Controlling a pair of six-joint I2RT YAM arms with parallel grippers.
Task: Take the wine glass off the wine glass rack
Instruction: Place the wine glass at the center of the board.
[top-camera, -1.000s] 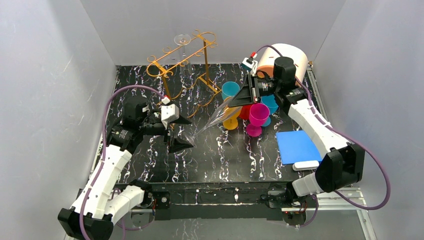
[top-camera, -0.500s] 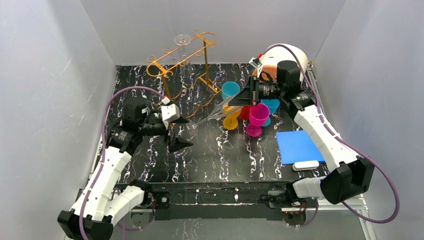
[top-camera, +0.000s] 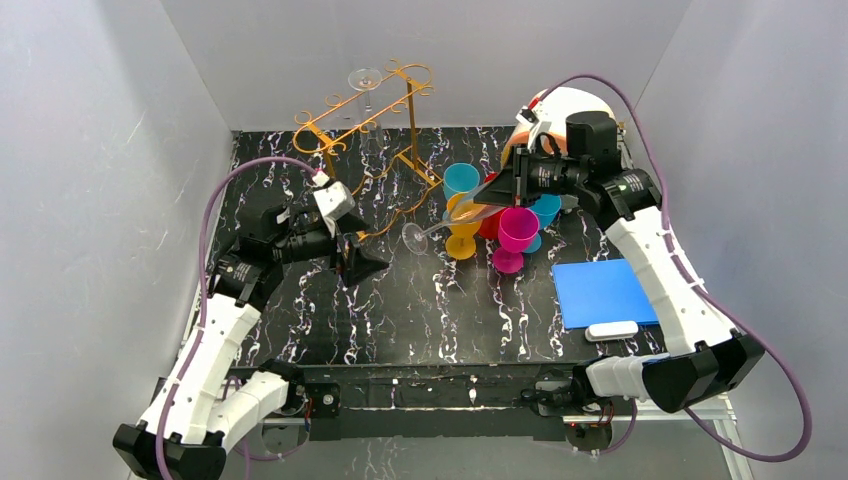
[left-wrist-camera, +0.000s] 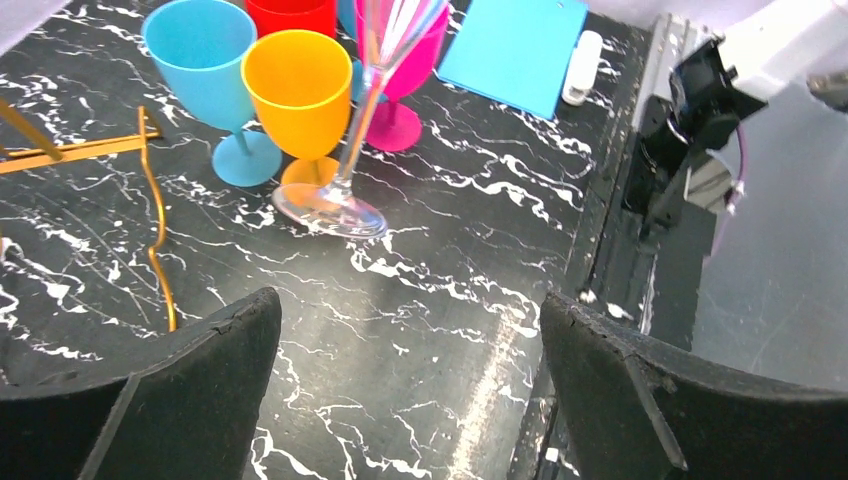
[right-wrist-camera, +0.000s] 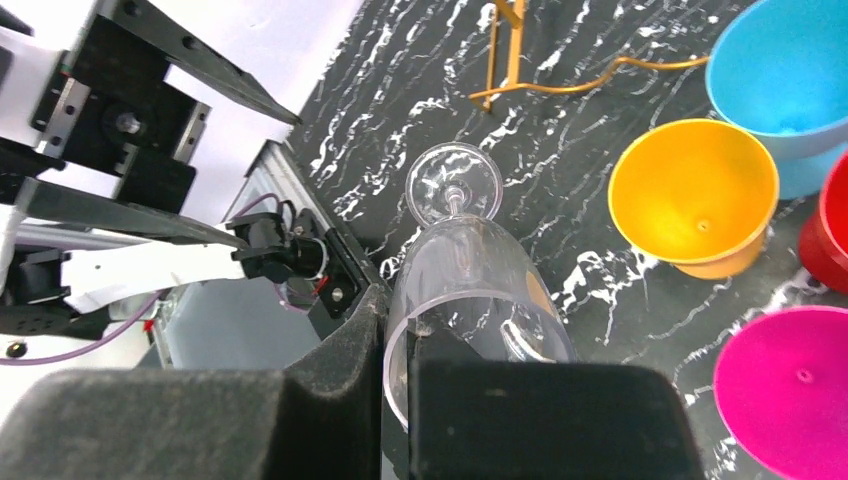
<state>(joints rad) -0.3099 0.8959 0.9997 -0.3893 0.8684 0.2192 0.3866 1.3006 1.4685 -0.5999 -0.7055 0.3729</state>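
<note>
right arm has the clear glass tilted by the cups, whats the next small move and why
Probably tip the wine glass upright and set its foot flat on the table: the right gripper grips its bowl, it leans, foot low beside the orange cup, already off the wine glass rack.

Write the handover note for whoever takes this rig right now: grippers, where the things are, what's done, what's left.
Left gripper: open, empty, high over the table near the wine glass rack.
Right gripper: shut on the wine glass at its bowl; glass tilted, foot down by the orange cup.
Done: that glass is off the rack.
Left: probably stand it upright and release. A second clear glass hangs on the rack's far end.
</note>
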